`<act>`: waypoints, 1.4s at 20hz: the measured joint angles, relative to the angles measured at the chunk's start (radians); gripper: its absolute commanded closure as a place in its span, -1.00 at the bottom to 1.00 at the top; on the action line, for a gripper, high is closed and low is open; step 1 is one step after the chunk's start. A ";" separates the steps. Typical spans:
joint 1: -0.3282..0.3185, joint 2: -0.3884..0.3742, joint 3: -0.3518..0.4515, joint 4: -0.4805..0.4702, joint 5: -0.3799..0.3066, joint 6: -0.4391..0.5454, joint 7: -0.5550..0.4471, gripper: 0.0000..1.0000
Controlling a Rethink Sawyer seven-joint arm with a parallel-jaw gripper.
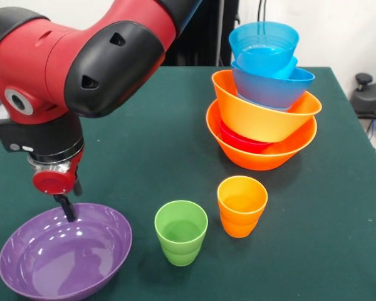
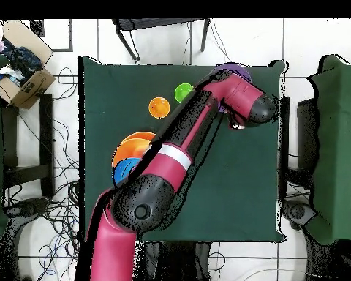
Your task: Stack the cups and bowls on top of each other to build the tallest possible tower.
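One gripper (image 1: 67, 210), tips down at the purple bowl's (image 1: 66, 254) far rim, likely lining up a rim pinch; can't tell finger spread. Green cup (image 1: 181, 232) and orange cup (image 1: 241, 205) stand loose beside it. Tower (image 1: 263, 94) leans, well apart, orange base.

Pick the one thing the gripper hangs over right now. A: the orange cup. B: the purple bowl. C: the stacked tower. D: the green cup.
B: in the front view the gripper reaches down to the rim of the purple bowl, while the green cup, the orange cup and the tower stand apart from it.
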 measured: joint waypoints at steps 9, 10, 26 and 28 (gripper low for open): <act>-0.030 -0.001 0.001 -0.038 0.022 0.000 0.000 -1.00; -0.033 -0.001 0.002 -0.040 0.025 0.000 0.000 -1.00; -0.042 0.005 0.018 -0.079 0.100 0.000 0.000 -1.00; -0.042 0.010 0.022 -0.086 0.110 0.000 0.000 -1.00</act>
